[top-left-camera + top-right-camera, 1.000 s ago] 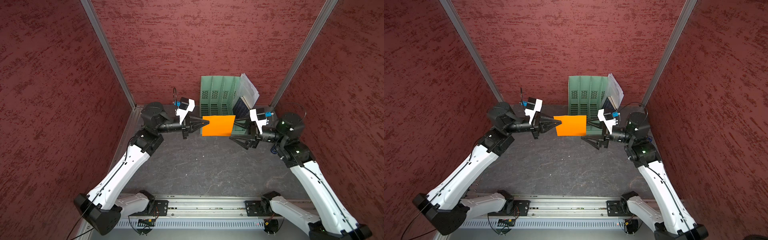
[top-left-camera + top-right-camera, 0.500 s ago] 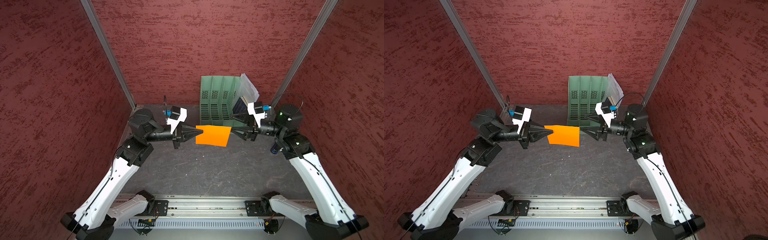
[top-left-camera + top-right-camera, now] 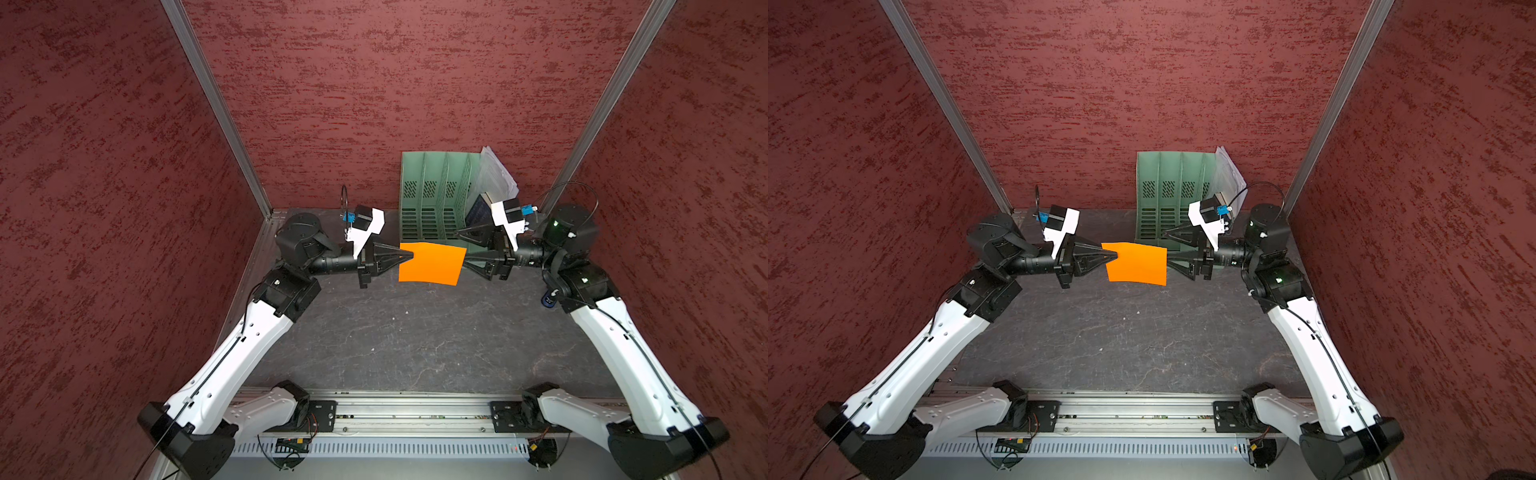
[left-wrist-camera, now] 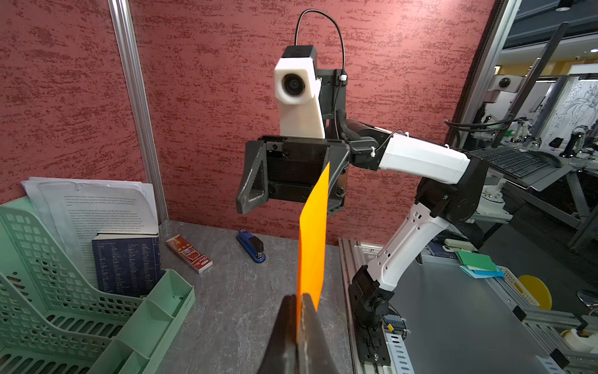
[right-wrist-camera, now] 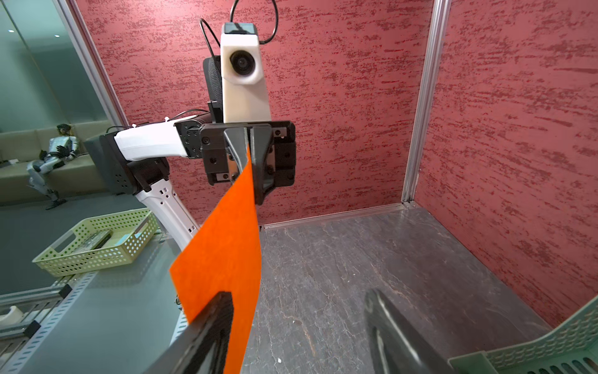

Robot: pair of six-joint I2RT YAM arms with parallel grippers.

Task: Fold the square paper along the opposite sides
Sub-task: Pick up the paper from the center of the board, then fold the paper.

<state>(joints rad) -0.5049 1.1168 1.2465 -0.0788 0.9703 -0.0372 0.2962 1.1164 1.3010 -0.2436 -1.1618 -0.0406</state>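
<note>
The square paper (image 3: 432,264) (image 3: 1138,264) is a bright orange sheet held in the air above the dark table, roughly upright and sagging a little. My left gripper (image 3: 409,256) (image 3: 1115,257) (image 4: 299,298) is shut on the middle of its left edge. My right gripper (image 3: 461,248) (image 3: 1166,249) (image 5: 299,296) faces it from the other side, open. The paper's (image 5: 223,259) right edge stays outside the jaws and lies against one finger (image 5: 213,320). The other finger (image 5: 385,323) stands well apart from the sheet. The paper (image 4: 312,246) appears nearly edge-on in the left wrist view.
A green file rack (image 3: 432,195) stands at the back wall just behind the paper, with white printed sheets (image 3: 496,174) and a dark book (image 4: 126,262) at its right end. A blue stapler (image 4: 250,247) and a small red box (image 4: 189,254) lie on the table (image 3: 415,345) near the right arm.
The left gripper has carried the paper left and forward, then back toward the rack. The right gripper has stayed level with the sheet's right edge, which now lies outside its jaws.
</note>
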